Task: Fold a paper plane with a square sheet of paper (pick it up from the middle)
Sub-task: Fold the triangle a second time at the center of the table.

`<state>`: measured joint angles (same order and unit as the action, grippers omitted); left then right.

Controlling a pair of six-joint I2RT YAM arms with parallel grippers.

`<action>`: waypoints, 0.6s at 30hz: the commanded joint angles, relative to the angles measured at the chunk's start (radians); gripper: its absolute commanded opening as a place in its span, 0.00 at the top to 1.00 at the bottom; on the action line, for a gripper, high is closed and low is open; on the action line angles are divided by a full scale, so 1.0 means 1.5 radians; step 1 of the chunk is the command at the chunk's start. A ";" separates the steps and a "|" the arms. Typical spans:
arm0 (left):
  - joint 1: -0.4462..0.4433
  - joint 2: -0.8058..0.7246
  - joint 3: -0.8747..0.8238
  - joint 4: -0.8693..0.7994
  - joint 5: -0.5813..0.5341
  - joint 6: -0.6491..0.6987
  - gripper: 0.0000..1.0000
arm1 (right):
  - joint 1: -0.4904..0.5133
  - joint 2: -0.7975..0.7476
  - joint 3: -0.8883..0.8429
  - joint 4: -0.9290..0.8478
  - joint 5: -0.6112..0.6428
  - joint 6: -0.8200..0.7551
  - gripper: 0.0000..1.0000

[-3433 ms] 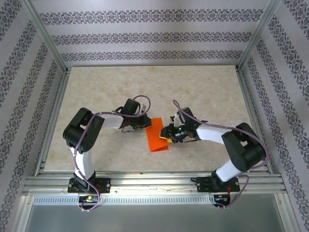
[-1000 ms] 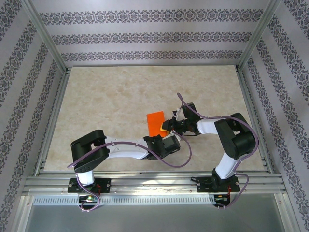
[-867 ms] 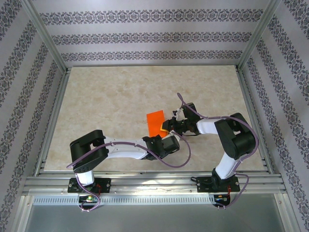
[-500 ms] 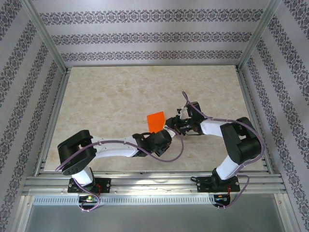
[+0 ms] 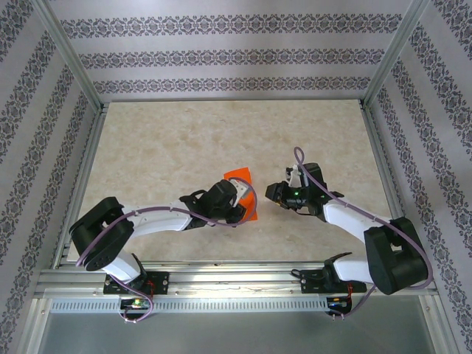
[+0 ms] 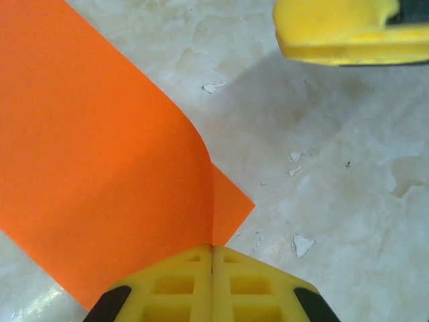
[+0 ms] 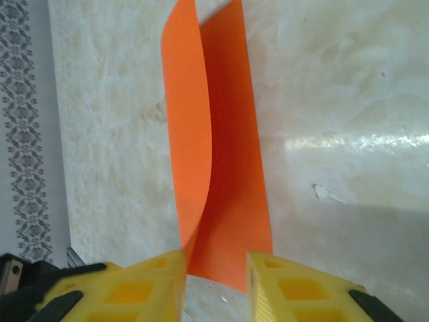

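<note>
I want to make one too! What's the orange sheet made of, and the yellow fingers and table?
Sheet: thin matte paper, likely; it curls and folds. Fingers: probably moulded plastic, with hollow cells. Table: glossy marble look; stone or print, unclear.

Your colours: one bright orange paper (image 5: 239, 175) on pale stone.
You have plain, unmarked orange on the paper. Your table (image 5: 169, 133) is cream-beige with a cloudy marble pattern and small white chips. The walls (image 5: 221, 59) are pale grey with bands of dark floral print. The fingers (image 6: 255, 288) are yellow, black at the corners. Your arms (image 5: 158, 221) are white with black joints, the cables (image 5: 255, 199) purple, the frame (image 5: 221, 279) silver.
</note>
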<state>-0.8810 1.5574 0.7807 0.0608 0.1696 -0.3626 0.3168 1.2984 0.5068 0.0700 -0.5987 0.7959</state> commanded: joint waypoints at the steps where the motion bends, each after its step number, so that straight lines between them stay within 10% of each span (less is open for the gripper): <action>1: 0.015 -0.017 -0.010 0.045 0.050 -0.034 1.00 | 0.018 0.007 -0.010 -0.013 -0.015 -0.016 0.79; 7: 0.022 -0.016 -0.029 0.058 0.052 -0.053 1.00 | 0.092 0.078 0.022 -0.019 0.020 -0.019 0.99; 18: 0.028 -0.008 -0.027 0.065 0.064 -0.068 1.00 | 0.123 0.157 0.062 -0.010 0.006 -0.021 1.00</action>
<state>-0.8532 1.5524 0.7425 0.1093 0.2443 -0.4450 0.4889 1.5154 0.5709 0.0494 -0.5838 0.7784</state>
